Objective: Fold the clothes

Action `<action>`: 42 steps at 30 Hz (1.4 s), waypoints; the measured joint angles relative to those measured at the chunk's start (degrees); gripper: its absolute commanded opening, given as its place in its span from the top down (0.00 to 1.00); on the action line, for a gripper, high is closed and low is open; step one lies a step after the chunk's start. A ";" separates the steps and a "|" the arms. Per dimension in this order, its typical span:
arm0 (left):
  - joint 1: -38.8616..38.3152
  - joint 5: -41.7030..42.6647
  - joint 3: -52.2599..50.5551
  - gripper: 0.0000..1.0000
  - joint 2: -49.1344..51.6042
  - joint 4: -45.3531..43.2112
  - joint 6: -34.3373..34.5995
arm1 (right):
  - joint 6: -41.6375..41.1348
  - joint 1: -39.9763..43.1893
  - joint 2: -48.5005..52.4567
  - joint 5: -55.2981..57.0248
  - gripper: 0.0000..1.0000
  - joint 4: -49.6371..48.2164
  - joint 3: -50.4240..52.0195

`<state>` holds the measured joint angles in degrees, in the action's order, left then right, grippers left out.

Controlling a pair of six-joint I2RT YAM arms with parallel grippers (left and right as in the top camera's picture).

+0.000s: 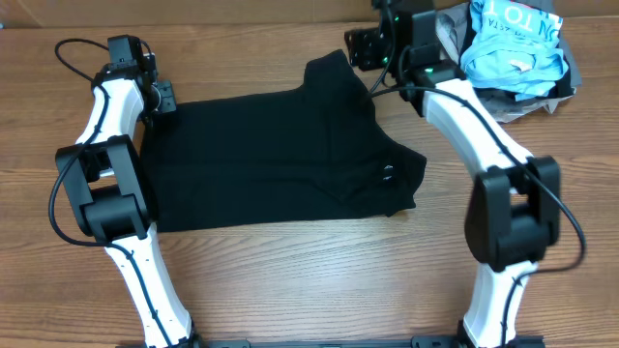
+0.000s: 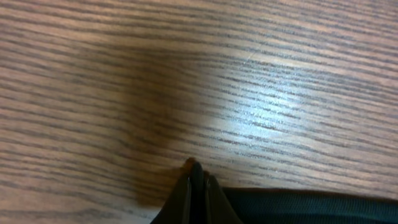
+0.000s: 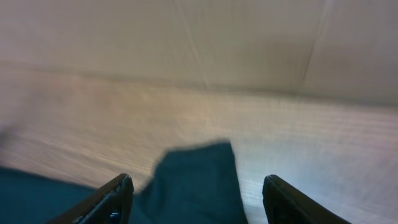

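A black garment (image 1: pixel 280 159) lies spread flat on the wooden table. My left gripper (image 1: pixel 164 97) is at its far left corner. In the left wrist view the fingers (image 2: pixel 196 171) are pressed together on the edge of the black cloth (image 2: pixel 298 208), low on the table. My right gripper (image 1: pixel 360 48) hovers over the garment's far right sleeve. In the right wrist view its fingers (image 3: pixel 197 180) are wide open, with the black sleeve (image 3: pixel 193 202) lying between and below them, not held.
A pile of other clothes, with a light blue shirt (image 1: pixel 513 43) on top of grey cloth (image 1: pixel 522 101), sits at the far right corner. A pale wall (image 3: pixel 199 37) rises behind the table's far edge.
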<state>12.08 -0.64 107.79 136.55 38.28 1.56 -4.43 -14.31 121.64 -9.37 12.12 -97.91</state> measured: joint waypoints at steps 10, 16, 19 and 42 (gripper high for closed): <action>-0.11 -0.07 0.22 0.96 0.00 0.94 0.04 | 0.02 0.00 13.99 -1.33 0.33 -0.09 -2.60; -0.11 -0.17 0.22 0.96 0.00 0.94 0.17 | 0.02 0.00 15.93 -1.77 0.45 -2.12 -2.71; -0.11 -0.20 0.22 0.96 0.00 0.98 0.17 | 0.26 0.02 16.00 -1.95 0.67 -2.62 -3.02; -0.26 -1.36 0.11 0.96 -2.08 12.74 0.15 | 1.36 1.51 16.02 -2.51 0.96 41.59 -29.81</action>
<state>11.81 -2.00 107.90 134.47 51.03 1.72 -3.07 -12.80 137.67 -11.88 53.71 -127.72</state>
